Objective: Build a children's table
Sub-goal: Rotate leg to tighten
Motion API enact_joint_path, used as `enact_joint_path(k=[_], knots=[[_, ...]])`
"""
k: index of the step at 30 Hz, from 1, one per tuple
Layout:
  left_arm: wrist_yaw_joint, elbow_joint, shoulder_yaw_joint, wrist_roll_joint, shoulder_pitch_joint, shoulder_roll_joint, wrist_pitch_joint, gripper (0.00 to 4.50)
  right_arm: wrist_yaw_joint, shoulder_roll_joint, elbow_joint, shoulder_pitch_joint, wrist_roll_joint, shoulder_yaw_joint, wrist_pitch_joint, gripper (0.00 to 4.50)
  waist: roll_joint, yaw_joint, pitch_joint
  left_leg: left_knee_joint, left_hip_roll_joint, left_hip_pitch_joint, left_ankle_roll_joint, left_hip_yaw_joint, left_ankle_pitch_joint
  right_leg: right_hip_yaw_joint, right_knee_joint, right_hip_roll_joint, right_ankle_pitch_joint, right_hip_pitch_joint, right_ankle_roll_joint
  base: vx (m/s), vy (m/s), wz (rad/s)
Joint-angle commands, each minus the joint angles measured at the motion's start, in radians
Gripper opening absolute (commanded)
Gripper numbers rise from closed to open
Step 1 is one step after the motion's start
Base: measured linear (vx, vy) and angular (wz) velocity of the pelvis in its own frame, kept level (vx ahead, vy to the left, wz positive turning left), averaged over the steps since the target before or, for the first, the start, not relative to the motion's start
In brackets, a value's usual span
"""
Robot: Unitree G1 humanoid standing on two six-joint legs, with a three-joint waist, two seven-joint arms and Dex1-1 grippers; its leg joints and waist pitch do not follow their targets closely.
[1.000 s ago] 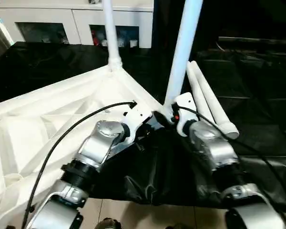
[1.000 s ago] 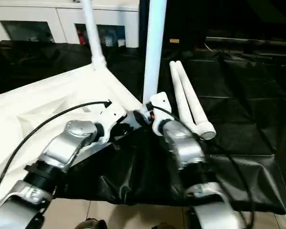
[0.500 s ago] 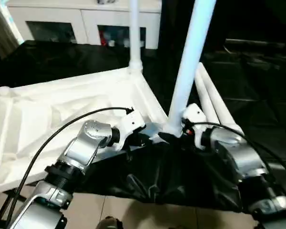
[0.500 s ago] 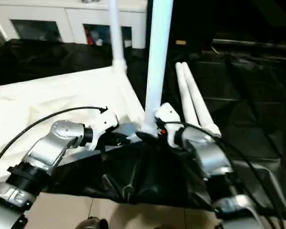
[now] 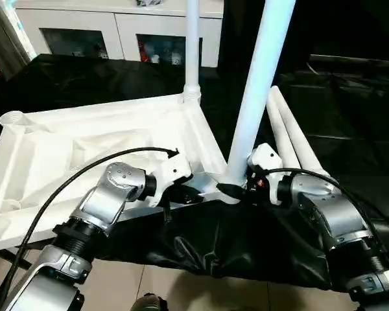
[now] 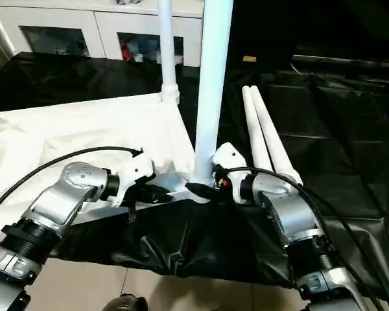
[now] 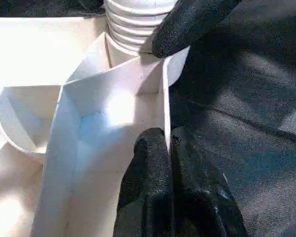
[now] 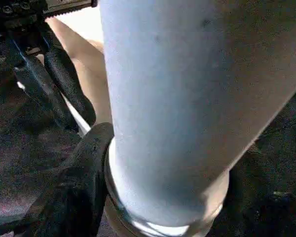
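The white plastic rectangular tabletop [image 5: 110, 146] lies underside up on the black-covered counter [image 5: 350, 129], its ribbed hollow open to the head camera and one corner at about five o'clock of its centre, at the counter's near edge. From that corner's socket a long white tubular leg [image 5: 256, 97] rises upright, a second white leg [image 5: 192, 48] stands in the corner at one o'clock, and two spare white tubular legs [image 5: 292, 139] lie side by side just beyond at three o'clock. The tabletop looks like a light, thin-walled shell, stiff along its ribs but smooth and prone to slide on the cloth; its rim wall beside the socket seems the sound place to pinch. The leg is rigid and slick, best held low by its flared, ribbed foot, where a push goes straight into the socket. The left pincer [image 7: 170, 148] is closed on the tabletop's thin rim wall next to the socket. The right pincer [image 5: 236, 190] is at the foot of the upright leg, one black finger [image 8: 81, 182] lying against it. Against a second ago, the leg leans about as much and both pincers sit at the same corner, though the whole view has shifted.
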Motion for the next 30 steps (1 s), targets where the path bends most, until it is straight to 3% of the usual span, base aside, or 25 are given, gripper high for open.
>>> enact_joint_path(k=[1, 5, 6, 7, 8, 13, 15, 16, 20, 26, 29, 30], knots=[[-0.012, -0.012, -0.024, -0.028, -0.030, -0.037, -0.007, 0.00, -0.030, 0.033, -0.009, 0.005, 0.000, 0.025, 0.013, 2.73, -0.005, -0.002, -0.097, -0.057, 0.046, 0.020, 0.069, -0.013, -0.120, 0.062, -0.076, -0.078, -0.028, 0.053, -0.247, 0.000, 0.000, 0.00], [0.140, 0.041, 0.003, 0.012, -0.060, -0.096, 0.030, 0.00, -0.242, 0.127, 0.101, -0.032, -0.047, -0.017, 0.013, 2.72, -0.005, -0.007, -0.092, -0.062, 0.044, 0.026, 0.027, -0.014, -0.176, 0.062, -0.087, -0.082, -0.136, 0.048, -0.233, 0.000, 0.000, 0.00], [0.254, 0.075, 0.032, 0.027, -0.084, -0.151, 0.075, 0.00, -0.384, 0.202, 0.180, -0.067, -0.051, -0.058, 0.020, 2.72, -0.004, -0.010, -0.090, -0.063, 0.043, 0.028, 0.008, -0.014, -0.200, 0.061, -0.092, -0.083, -0.187, 0.048, -0.223, 0.000, 0.000, 0.00], [0.254, 0.075, 0.032, 0.027, -0.084, -0.151, 0.075, 0.00, -0.384, 0.202, 0.180, -0.067, -0.051, -0.058, 0.020, 2.72, -0.005, -0.013, -0.085, -0.066, 0.042, 0.031, -0.005, -0.015, -0.227, 0.061, -0.100, -0.083, -0.240, 0.045, -0.212, 0.000, 0.000, 0.00], [0.310, 0.094, 0.047, 0.032, -0.096, -0.179, 0.087, 0.00, -0.445, 0.236, 0.217, -0.085, -0.049, -0.076, 0.019, 2.72, -0.006, -0.012, -0.089, -0.066, 0.043, 0.029, -0.009, -0.017, -0.227, 0.061, -0.101, -0.084, -0.256, 0.049, -0.195, 0.000, 0.000, 0.00], [0.456, 0.104, 0.064, 0.052, -0.118, -0.277, 0.143, 0.00, -0.627, 0.352, 0.346, -0.167, -0.061, -0.113, -0.024, 2.72, -0.004, -0.013, -0.091, -0.066, 0.041, 0.029, -0.007, -0.016, -0.211, 0.062, -0.100, -0.081, -0.217, 0.045, -0.192, 0.000, 0.000, 0.00], [0.455, 0.098, 0.060, 0.053, -0.115, -0.283, 0.142, 0.00, -0.629, 0.359, 0.350, -0.172, -0.062, -0.113, -0.028, 2.72, -0.003, -0.012, -0.093, -0.066, 0.041, 0.024, 0.003, -0.017, -0.194, 0.062, -0.096, -0.081, -0.179, 0.049, -0.193, 0.000, 0.000, 0.00], [0.456, 0.093, 0.057, 0.053, -0.112, -0.290, 0.143, 0.00, -0.627, 0.370, 0.364, -0.181, -0.056, -0.122, -0.032, 3.28, -0.004, -0.011, -0.096, -0.064, 0.041, 0.023, 0.013, -0.016, -0.175, 0.062, -0.093, -0.080, -0.141, 0.050, -0.195, 0.000, 0.000, 0.00], [0.421, 0.071, 0.039, 0.052, -0.098, -0.279, 0.128, 0.00, -0.594, 0.374, 0.376, -0.196, -0.056, -0.125, -0.038, 3.71, -0.002, -0.012, -0.097, -0.064, 0.041, 0.022, 0.032, -0.015, -0.164, 0.061, -0.089, -0.080, -0.103, 0.051, -0.206, 0.000, 0.000, 0.00], [0.320, 0.020, 0.018, 0.032, -0.072, -0.217, 0.098, 0.00, -0.495, 0.307, 0.334, -0.178, -0.066, -0.096, -0.070, 3.84, -0.002, -0.014, -0.095, -0.064, 0.042, 0.022, 0.041, -0.014, -0.163, 0.062, -0.089, -0.080, -0.098, 0.050, -0.212, 0.000, 0.000, 0.00], [0.256, 0.012, 0.012, 0.022, -0.065, -0.181, 0.075, 0.00, -0.385, 0.249, 0.272, -0.146, -0.064, -0.070, -0.068, 3.84, -0.004, -0.012, -0.097, -0.062, 0.042, 0.020, 0.051, -0.013, -0.151, 0.062, -0.086, -0.079, -0.076, 0.055, -0.212, 0.000, 0.000, 0.00], [0.212, 0.011, 0.006, 0.018, -0.061, -0.157, 0.049, 0.00, -0.316, 0.210, 0.227, -0.123, -0.062, -0.049, -0.065, 3.84, 0.000, -0.008, -0.096, -0.062, 0.042, 0.021, 0.059, -0.014, -0.148, 0.061, -0.089, -0.078, -0.071, 0.053, -0.208, 0.000, 0.000, 0.00]])
